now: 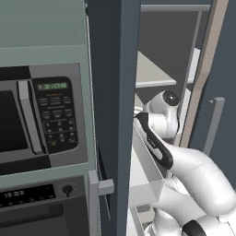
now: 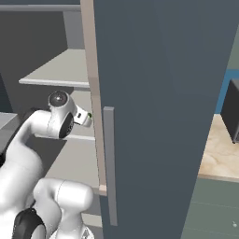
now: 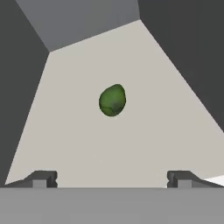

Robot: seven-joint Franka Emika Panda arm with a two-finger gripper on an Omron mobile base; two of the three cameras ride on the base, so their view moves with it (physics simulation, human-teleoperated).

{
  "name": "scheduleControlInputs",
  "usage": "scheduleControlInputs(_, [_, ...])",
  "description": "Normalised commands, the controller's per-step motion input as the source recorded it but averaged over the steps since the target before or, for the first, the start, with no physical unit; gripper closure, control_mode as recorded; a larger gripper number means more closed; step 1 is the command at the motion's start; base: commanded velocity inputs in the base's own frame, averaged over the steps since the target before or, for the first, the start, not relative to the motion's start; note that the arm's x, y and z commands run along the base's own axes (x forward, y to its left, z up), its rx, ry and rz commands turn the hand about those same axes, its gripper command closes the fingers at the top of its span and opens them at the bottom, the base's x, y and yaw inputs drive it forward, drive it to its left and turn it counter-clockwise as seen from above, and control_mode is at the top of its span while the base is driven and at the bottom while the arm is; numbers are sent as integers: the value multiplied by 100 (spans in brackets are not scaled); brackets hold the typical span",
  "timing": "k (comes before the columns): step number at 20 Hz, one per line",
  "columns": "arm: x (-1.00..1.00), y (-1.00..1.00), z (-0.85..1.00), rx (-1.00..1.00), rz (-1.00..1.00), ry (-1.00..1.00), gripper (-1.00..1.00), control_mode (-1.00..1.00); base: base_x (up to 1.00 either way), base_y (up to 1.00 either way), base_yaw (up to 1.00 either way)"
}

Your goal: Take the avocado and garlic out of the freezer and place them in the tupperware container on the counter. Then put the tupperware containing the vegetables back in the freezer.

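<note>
- Freezer (image 2: pixel 154 116): door stands open; you have the arm reaching inside, between the door and the cabinet wall.
- Avocado (image 3: pixel 112 100): lies alone on a pale freezer shelf (image 3: pixel 109 144), centred ahead of the hand, not yet touched.
- Gripper (image 3: pixel 112 179): fingers spread wide, holding nothing; the avocado sits well beyond the tips.
- Garlic and tupperware container: you have no sighting of either here.
- Counter (image 2: pixel 219 154): a beige strip shows to the right of the freezer door.
- Progress, as judged: very early. Nothing has been lifted; both vegetables, the packing and the return to the freezer all remain for you.
</note>
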Motion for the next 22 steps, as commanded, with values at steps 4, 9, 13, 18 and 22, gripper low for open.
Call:
scheduleControlInputs(4, [59, 13, -23, 0, 0, 0, -100, -100, 0, 0, 0])
scheduleControlInputs(9, [42, 1, -29, 0, 0, 0, -100, -100, 0, 0, 0])
scheduleControlInputs(13, [44, 0, -27, 0, 0, 0, -100, -100, 0, 0, 0])
scheduleControlInputs(18, [42, 0, -19, 0, 0, 0, -100, -100, 0, 0, 0])
scheduleControlInputs(22, [41, 0, -22, 0, 0, 0, -100, -100, 0, 0, 0])
